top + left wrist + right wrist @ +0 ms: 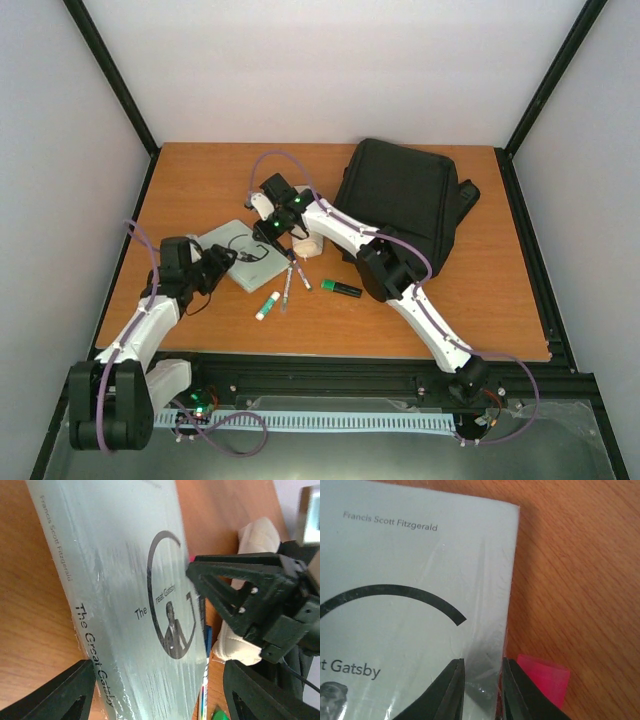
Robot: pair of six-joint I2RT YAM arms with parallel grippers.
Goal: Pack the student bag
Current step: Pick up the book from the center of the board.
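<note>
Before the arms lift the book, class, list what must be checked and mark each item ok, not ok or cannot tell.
1. The book lying flat on the table: ok.
2. The left gripper open, a finger on each side of the book: ok.
3. The right gripper holding the book's edge: cannot tell; its jaws stand close together over that edge.
4. Mouth of the student bag open: cannot tell.
5. Space beside the book free: not ok; a pink item sits right beside the edge.
</note>
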